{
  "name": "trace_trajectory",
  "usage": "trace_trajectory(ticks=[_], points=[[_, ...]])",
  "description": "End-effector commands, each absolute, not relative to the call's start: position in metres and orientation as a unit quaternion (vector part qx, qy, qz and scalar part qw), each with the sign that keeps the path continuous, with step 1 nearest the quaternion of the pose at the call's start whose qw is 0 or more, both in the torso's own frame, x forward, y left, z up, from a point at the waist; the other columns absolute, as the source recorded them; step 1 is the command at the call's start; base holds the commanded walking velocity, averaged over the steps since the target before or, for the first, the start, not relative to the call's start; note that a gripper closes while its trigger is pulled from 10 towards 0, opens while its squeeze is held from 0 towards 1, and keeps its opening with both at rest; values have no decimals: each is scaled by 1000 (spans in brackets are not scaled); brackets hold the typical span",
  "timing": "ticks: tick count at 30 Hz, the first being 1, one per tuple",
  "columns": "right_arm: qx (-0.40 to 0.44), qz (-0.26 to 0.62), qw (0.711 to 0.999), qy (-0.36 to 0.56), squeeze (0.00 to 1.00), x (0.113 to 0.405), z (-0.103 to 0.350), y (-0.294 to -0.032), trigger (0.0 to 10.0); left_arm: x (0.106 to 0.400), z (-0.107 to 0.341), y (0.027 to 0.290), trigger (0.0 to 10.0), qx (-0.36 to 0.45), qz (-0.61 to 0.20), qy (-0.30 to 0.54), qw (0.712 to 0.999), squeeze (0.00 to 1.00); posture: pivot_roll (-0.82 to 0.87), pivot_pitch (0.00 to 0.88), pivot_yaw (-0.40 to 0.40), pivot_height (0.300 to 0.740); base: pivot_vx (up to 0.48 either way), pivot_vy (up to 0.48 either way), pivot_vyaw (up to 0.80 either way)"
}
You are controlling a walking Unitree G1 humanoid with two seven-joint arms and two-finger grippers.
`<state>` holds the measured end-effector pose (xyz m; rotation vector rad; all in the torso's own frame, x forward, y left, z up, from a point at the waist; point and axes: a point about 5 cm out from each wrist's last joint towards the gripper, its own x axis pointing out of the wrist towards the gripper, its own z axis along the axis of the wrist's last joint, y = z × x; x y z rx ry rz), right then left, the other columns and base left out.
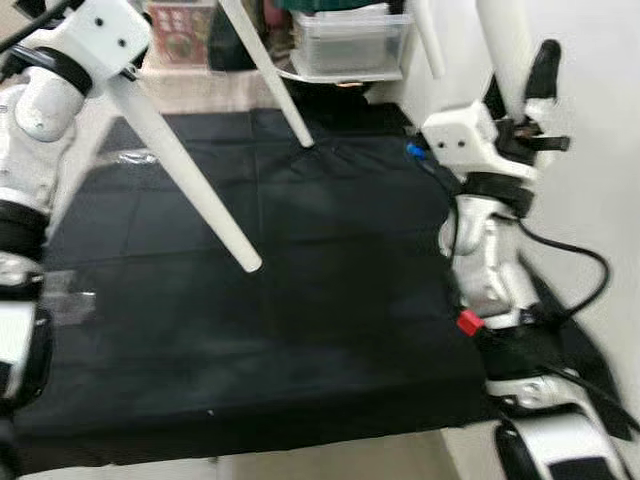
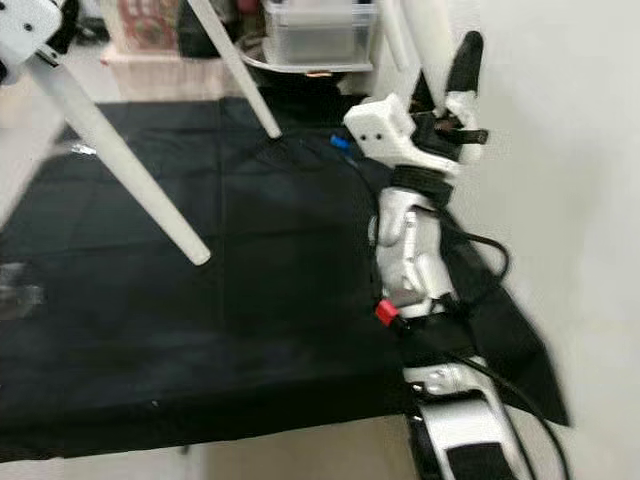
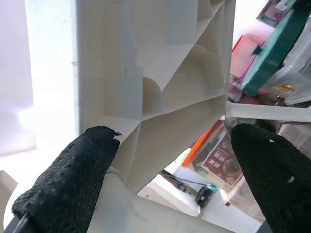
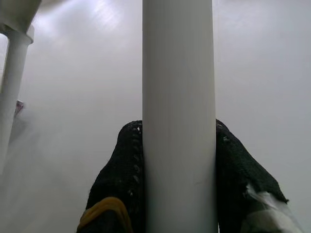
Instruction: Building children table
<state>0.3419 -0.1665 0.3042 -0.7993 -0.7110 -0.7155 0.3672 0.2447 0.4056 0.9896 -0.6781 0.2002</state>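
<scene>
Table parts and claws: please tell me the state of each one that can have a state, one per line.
Right claw: shut on a white table leg, which stands upright.
Left claw: open, fingers on either side of the ribbed white table underside.
Nearest table leg: slanted, its free end above the black cloth.
Clear storage box: lid on.

table legs (image 1: 190,170): smooth white plastic | floor cloth (image 1: 300,300): matt black fabric
</scene>
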Motion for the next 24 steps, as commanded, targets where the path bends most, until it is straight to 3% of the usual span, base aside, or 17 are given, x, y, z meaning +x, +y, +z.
trace_trajectory(ticks=[1, 7, 12, 16, 18, 19, 21, 24], points=[[-343, -361, 845, -194, 0, 345, 258, -206, 0, 343, 446, 283, 10000, 425, 198, -348, 812, 0, 139, 16, -20, 740, 0, 0, 0], [-292, -313, 900, -81, 0, 339, 200, -198, 0, 360, 411, 260, 10000, 414, 115, -328, 842, 0, 144, 24, -24, 740, 0, 0, 0], [-278, -286, 915, -58, 0, 336, 188, -192, 0, 372, 371, 237, 10000, 393, 47, -295, 870, 0, 142, 29, -26, 740, 0, 0, 0], [-266, -271, 924, -49, 0, 337, 185, -189, 0, 374, 360, 233, 10000, 387, 35, -287, 876, 0, 142, 29, -26, 740, 0, 0, 0], [-163, -213, 963, -3, 0, 341, 170, -174, 0, 375, 301, 207, 10000, 348, -30, -236, 907, 0, 132, 35, -31, 740, 0, 0, 0], [-163, -213, 963, -3, 0, 341, 170, -174, 0, 375, 301, 207, 10000, 348, -30, -236, 907, 0, 132, 35, -31, 740, 0, 0, 0], [-102, -192, 976, 22, 0, 342, 164, -167, 0, 369, 261, 187, 10000, 311, -67, -200, 927, 0, 132, 32, -31, 740, 0, 0, 0], [-94, -193, 976, 28, 0, 343, 163, -167, 0, 366, 251, 181, 10000, 301, -73, -193, 931, 0, 133, 31, -31, 740, 0, 0, 0]])
